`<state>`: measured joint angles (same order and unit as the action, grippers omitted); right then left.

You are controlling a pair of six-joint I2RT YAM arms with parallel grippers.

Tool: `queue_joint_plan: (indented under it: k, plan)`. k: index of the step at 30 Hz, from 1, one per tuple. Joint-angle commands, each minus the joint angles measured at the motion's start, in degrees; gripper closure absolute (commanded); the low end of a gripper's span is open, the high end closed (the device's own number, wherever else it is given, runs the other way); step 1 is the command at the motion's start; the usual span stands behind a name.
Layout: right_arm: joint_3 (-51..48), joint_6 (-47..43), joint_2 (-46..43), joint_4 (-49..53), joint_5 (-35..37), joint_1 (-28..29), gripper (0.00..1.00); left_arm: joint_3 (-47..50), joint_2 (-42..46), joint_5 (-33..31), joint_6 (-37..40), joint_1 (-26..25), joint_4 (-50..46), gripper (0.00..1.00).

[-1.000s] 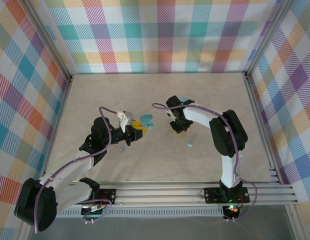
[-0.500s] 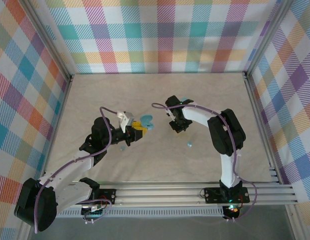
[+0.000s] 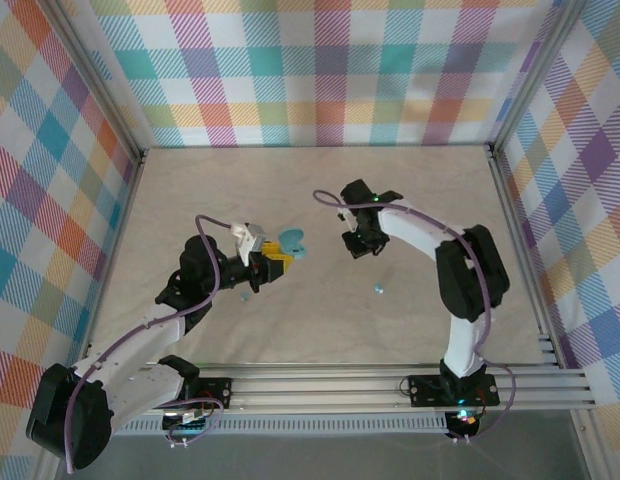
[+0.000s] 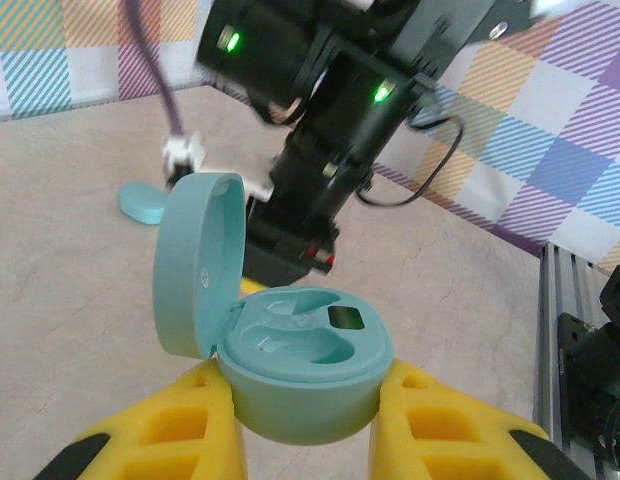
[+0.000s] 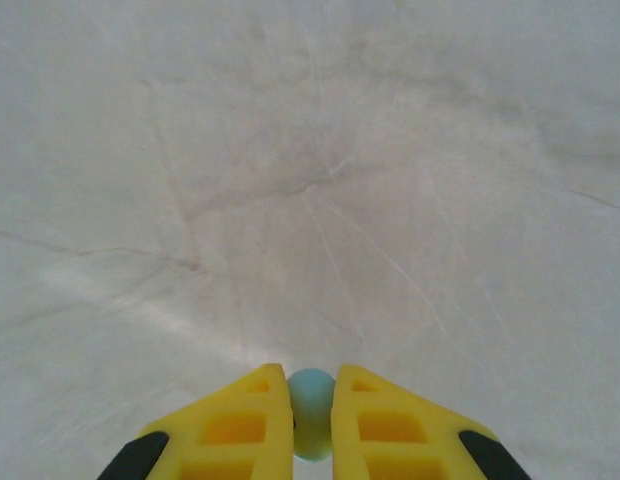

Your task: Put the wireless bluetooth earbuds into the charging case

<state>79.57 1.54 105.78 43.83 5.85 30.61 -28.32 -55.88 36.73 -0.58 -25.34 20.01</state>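
We count two rounded teal plastic charging cases and three tiny glossy light-teal earbuds.

The open case (image 4: 308, 352) is clamped between the yellow fingers of the left gripper (image 4: 305, 405). It is near the middle of the pale marbled table (image 3: 190, 190), a little toward the left edge. The closed case (image 4: 143, 204) lies flat on the surface beyond it.

The gripped bud (image 5: 312, 400) is squeezed between the yellow fingers of the right gripper (image 5: 312, 378), whose jaws are closed tight on it. We cannot tell whether this bud touches the surface.

The right loose bud (image 3: 379, 290) lies right of centre toward the near edge, well apart from both grippers. The left loose bud (image 3: 244, 296) lies just beside the left arm's wrist, nearer the near edge than the open case. It is a faint speck and hard to make out.

The left wrist view gives us the inside of the open case: the lid hinged up on the left, two moulded hollows of bare plastic and a small dark window. From above those details are too small to read.

In the top view the right gripper's fingers are tucked under its black wrist body, so we cannot judge the grip there. The right wrist view settles it. From the left wrist, that black body with two green lights stands behind the open case, blurred and cut off at the top.
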Motion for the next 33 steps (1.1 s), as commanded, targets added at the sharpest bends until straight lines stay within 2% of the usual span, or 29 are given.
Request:
queue_joint_plan:
  k: [1,6,10,17,20,27,33]
  plan:
    - [-1.7,3.6,-8.2,4.0,-6.4,-0.6,0.90,-1.8,0.3,0.8,0.9,0.0,0.6,0.91]
    - [-3.8,7.7,-19.1,5.6,-17.6,-0.6,0.90,-2.4,-0.4,2.4,1.3,0.0,2.2,0.91]
    - [-4.1,13.6,-26.1,3.7,-27.7,-0.2,0.90,-0.6,-0.2,3.1,2.9,-0.1,6.1,0.96]
    - [-4.5,23.4,-29.6,-6.0,-40.6,4.0,0.90,-0.8,-0.7,4.0,4.5,-0.1,7.9,0.97]
    - [-2.6,23.7,-28.1,-8.1,-42.8,5.7,0.90,-0.8,-0.6,5.0,4.7,-0.1,8.2,0.97]
    - [2.6,19.4,-23.1,-5.6,-44.9,6.9,0.90,0.0,0.8,6.4,5.9,-0.2,8.0,0.98]
    - [3.6,16.3,-21.4,-4.9,-43.3,7.0,0.90,-0.3,0.8,8.0,5.9,-0.3,7.4,0.98]
